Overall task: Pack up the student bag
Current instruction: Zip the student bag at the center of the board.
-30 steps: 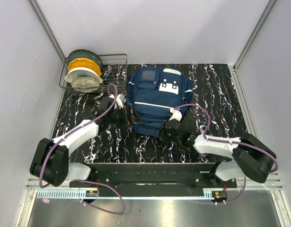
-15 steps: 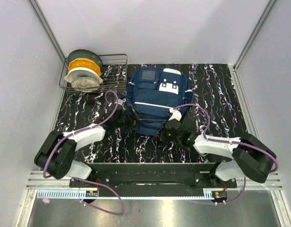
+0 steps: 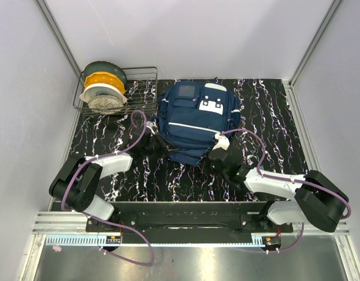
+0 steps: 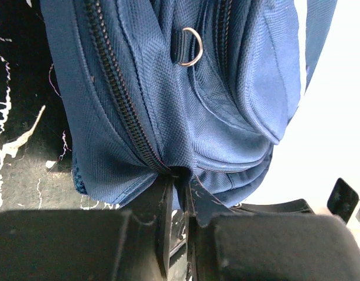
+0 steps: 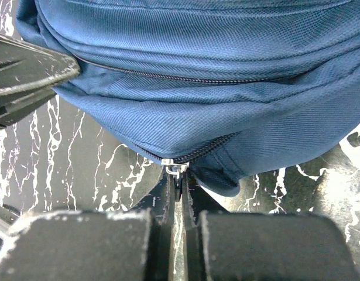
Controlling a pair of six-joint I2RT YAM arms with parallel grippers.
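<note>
Whatever marks the patches of the student bag [image 3: 194,117] carried were too small to read from overhead. The bag was navy fabric, lying flat near the middle of the black, white-veined table [image 3: 273,117]. It had a grey square patch [image 3: 184,92], two white patches and a white stripe [image 3: 194,127] across its front (one metal D-ring [image 4: 191,47] showed in the left wrist view). There was one bag, with two arms at its near edge. The left gripper [image 4: 178,181] was pinched on the bag's fabric where a zip ended. The right gripper [image 5: 178,178] was pressed together on a zipper pull [image 5: 175,168]. One wire rack [image 3: 143,69] at the far left held four dishes [image 3: 103,88]: green, orange, white and patterned.
</note>
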